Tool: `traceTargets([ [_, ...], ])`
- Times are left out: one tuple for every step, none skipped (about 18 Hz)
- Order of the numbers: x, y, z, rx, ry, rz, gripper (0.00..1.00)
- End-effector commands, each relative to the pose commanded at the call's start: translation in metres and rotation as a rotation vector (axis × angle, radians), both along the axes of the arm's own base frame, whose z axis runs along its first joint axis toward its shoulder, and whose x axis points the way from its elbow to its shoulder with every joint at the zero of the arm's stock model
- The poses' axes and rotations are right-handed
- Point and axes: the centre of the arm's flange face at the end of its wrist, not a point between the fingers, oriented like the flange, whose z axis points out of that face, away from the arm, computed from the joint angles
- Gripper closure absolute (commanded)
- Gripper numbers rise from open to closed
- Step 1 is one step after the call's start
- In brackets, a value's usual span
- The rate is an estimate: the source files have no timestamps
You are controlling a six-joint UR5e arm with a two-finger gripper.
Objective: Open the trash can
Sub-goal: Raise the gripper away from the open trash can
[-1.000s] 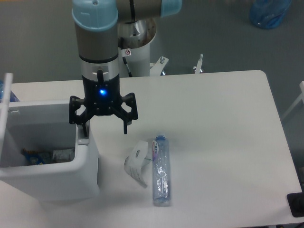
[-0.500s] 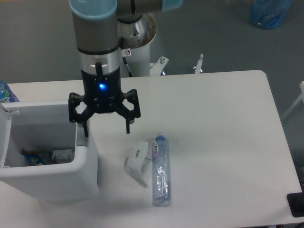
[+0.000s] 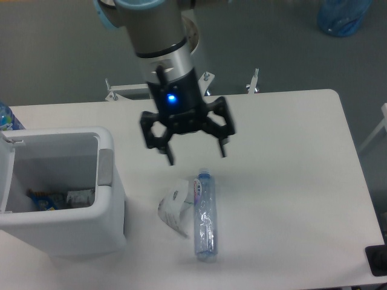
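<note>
One big white trash can (image 3: pixel 66 226) fills the left end of the table (image 3: pixel 290 181), and we can see straight down into it: the lid (image 3: pixel 6 175) is swung up at its left edge, the grey push tab (image 3: pixel 105 167) sits on the right rim, and some wrappers (image 3: pixel 60 198) lie at the bottom (too small to name). Off to the right, above the table, we have the gripper (image 3: pixel 195 158) hovering with its black fingers spread wide apart, nothing between them, blue light glowing on its body. Just below it lie a clear plastic bottle (image 3: pixel 204 217) and a crumpled white wrapper (image 3: pixel 174 211), touching each other.
</note>
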Motion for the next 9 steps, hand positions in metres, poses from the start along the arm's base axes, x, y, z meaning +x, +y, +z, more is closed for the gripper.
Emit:
traceTargets([
  [-0.009,-0.009,0.000,-0.014,0.003,-0.002,0.00],
  [-0.017,-0.017,-0.001,-0.032,0.006,-0.010,0.00],
  [-0.024,-0.024,-0.004,-0.060,0.010,-0.026,0.00],
  [-0.027,-0.029,-0.007,-0.096,0.011,-0.050,0.00],
  [-0.030,-0.032,-0.009,-0.137,0.005,-0.081,0.00],
  [-0.031,-0.035,-0.010,-0.170,0.000,-0.110,0.00],
  [-0.035,-0.039,-0.012,-0.190,-0.005,-0.130,0.00],
  [-0.039,-0.042,-0.012,-0.197,-0.004,-0.135,0.00],
  [-0.042,-0.046,-0.012,-0.199,-0.005,-0.130,0.00],
])
